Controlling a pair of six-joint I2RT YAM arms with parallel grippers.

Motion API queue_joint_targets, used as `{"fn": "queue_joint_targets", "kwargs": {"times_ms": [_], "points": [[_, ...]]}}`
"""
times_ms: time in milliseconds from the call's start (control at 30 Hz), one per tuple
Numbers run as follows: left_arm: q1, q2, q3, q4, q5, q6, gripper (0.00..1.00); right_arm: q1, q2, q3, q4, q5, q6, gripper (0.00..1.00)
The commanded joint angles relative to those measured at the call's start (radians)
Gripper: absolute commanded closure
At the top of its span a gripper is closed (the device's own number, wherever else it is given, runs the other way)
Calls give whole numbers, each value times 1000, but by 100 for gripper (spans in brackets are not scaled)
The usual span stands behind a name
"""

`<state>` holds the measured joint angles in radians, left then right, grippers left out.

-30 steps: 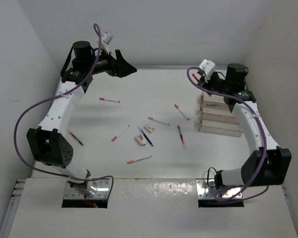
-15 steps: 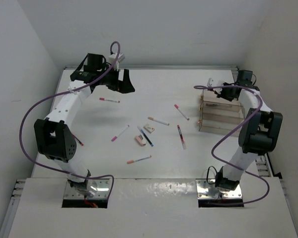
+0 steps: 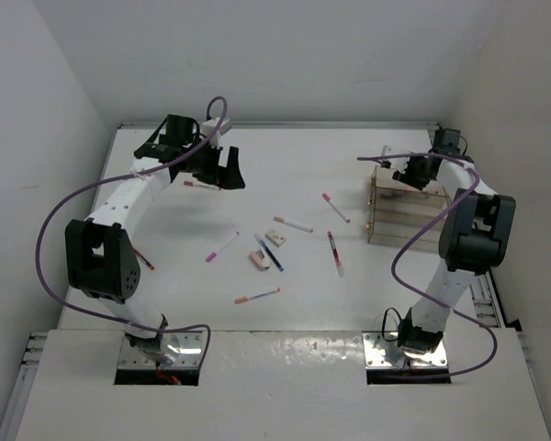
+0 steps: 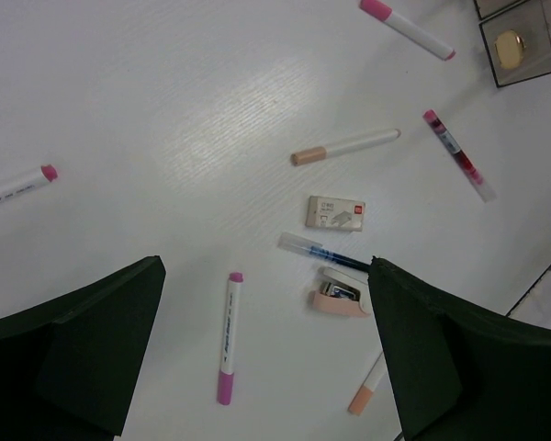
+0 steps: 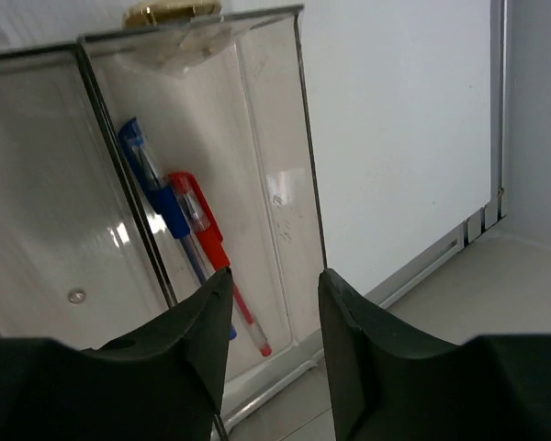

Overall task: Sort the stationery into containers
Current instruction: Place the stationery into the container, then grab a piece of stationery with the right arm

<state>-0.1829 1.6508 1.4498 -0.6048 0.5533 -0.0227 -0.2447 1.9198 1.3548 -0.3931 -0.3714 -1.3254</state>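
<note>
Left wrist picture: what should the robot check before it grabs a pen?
1. Left gripper open and empty: ok, the jaws are wide apart.
2. A pen under it: ok, the pink-capped pen lies in line with the gap in the left wrist view.
3. Pen free of neighbours: ok, the nearest eraser lies apart from it.
4. Height above the pen: still too high to grab it.
5. Right gripper empty: ok, it is open over the clear box.
6. Room in the box: ok, only a blue pen and a red pen show in that slot.
</note>
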Motion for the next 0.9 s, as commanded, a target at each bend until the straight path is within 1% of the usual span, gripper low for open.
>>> {"fn": "queue_joint_targets", "kwargs": {"times_ms": [0, 33, 133, 167, 200, 233, 267, 333, 367, 400, 433, 567, 700, 767, 867], "points": [[-10, -68, 3, 33, -13, 14, 0, 27, -113, 37, 13, -79, 144, 59], [-7, -72, 6, 36, -16, 12, 0, 30, -136, 38, 10, -95, 264, 59], [-3, -91, -5, 48, -24, 4, 0, 65, -252, 49, -32, -138, 492, 61], [3, -104, -11, 62, -26, 1, 0, 79, -312, 50, -77, -161, 653, 62], [6, -108, -17, 69, -29, -8, 0, 93, -339, 47, -113, -175, 723, 63], [14, -112, -26, 77, -30, -14, 0, 138, -366, 40, -169, -179, 847, 64], [19, -114, -29, 79, -33, -20, 0, 168, -395, 12, -188, -173, 905, 64], [25, -112, -35, 74, -33, -36, 0, 267, -464, -35, -213, -158, 1042, 65], [33, -115, -39, 73, -30, -40, 0, 300, -484, -93, -223, -147, 1061, 65], [39, -120, -45, 73, -29, -45, 0, 364, -513, -126, -214, -130, 1093, 65], [42, -129, -49, 70, -30, -43, 1, 392, -521, -179, -204, -82, 1114, 66], [49, -167, -74, 69, -49, -42, 1, 507, -496, -241, -182, -34, 1225, 69], [51, -210, -115, 74, -64, -42, 1, 544, -432, -281, -139, -14, 1421, 70], [49, -239, -130, 82, -88, -42, 1, 564, -394, -307, -102, 3, 1465, 70], [49, -269, -164, 85, -128, -33, 1, 602, -357, -350, -46, 89, 1491, 71]]}}
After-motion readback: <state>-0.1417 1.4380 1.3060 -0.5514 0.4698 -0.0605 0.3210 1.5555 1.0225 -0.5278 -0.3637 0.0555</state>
